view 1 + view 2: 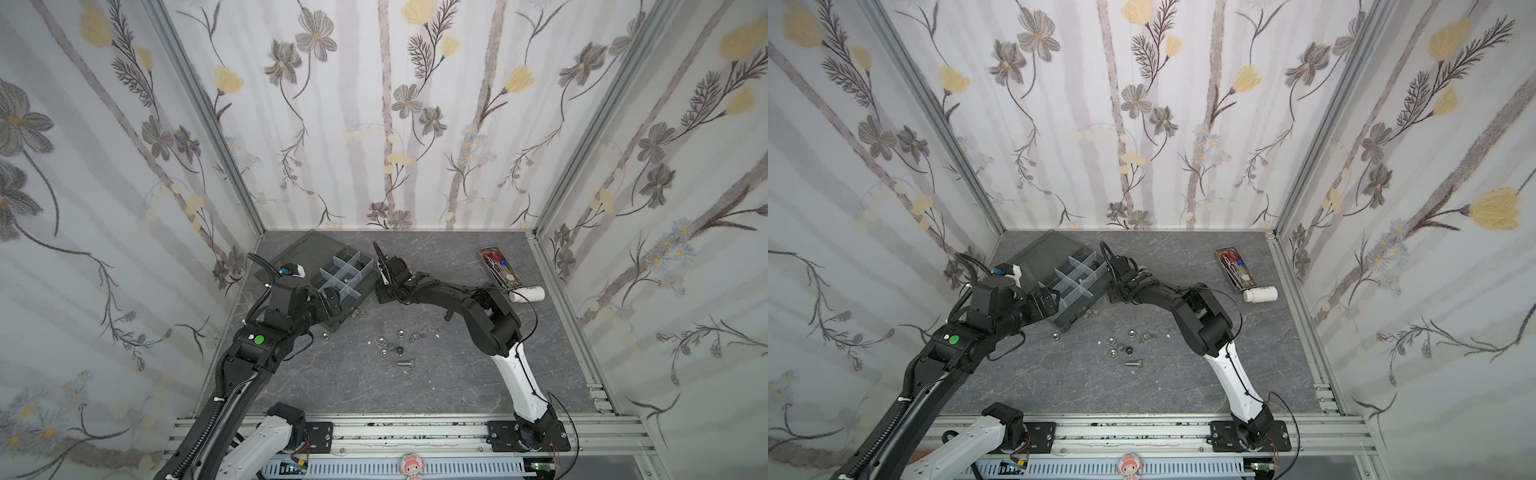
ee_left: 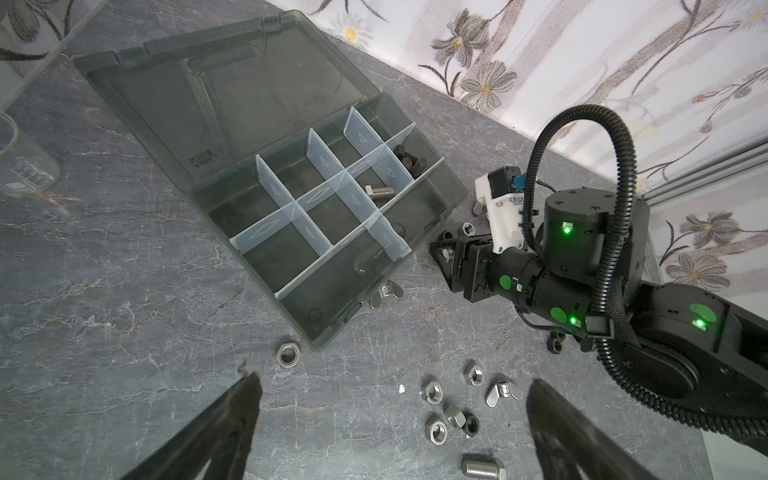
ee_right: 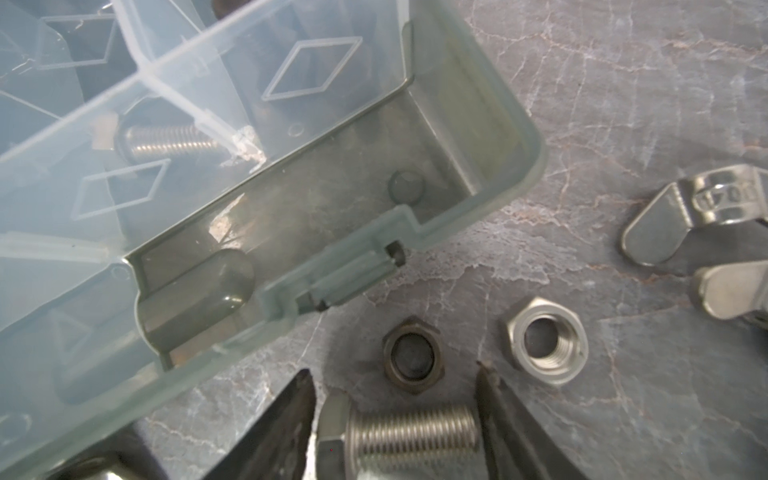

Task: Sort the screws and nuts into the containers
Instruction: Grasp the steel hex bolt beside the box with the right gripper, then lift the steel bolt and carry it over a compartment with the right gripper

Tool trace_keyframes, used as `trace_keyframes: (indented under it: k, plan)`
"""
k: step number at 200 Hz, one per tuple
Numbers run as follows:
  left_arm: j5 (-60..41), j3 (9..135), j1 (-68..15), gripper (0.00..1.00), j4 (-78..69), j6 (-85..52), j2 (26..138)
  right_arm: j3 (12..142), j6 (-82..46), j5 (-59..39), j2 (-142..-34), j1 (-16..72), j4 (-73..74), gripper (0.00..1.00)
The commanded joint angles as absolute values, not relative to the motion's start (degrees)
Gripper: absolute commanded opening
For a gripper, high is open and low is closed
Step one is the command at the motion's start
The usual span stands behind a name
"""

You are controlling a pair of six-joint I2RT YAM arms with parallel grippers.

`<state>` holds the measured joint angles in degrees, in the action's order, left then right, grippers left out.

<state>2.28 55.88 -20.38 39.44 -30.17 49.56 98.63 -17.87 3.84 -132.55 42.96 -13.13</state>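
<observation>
Clamped end to end between the fingers of the right gripper, a silver bolt is seen just beside a corner of the smoky box; whether it is lifted off the table cannot be told. The left gripper is held wide apart above the table, gripping nothing. Raised lettering on the open lid is seen mirrored and cannot be read with certainty. A stamp on a wing nut is shown, its digits unclear. In the box, a second silver bolt is seen in one compartment and black bolts in the neighbouring one. Loose hex nuts and a third silver bolt are scattered on the table near the box, with a black nut just beside the held bolt
</observation>
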Motion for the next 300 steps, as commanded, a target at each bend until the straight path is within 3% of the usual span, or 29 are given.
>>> trace_keyframes:
  k: [1,54,113,199,300]
  plan:
    - [2.2,56.14,-20.35,1.0,39.15,-30.24,49.52,98.53,-18.1,5.42,-132.27,43.22,-18.72,0.67]
    - [2.3,56.31,-20.3,1.0,39.27,-30.12,49.53,98.54,-19.23,6.25,-131.7,43.33,-19.03,0.57]
    - [2.46,57.17,-20.31,1.0,39.25,-30.34,49.23,98.13,-19.5,6.77,-130.34,43.51,-19.68,0.41]
    - [2.37,58.97,-20.3,1.0,40.41,-30.09,48.81,97.07,-19.6,3.69,-123.05,44.21,-15.22,0.37]
    - [2.64,58.73,-20.31,1.0,40.87,-29.63,47.71,104.12,-21.38,-1.57,-126.34,45.26,-7.86,0.36]
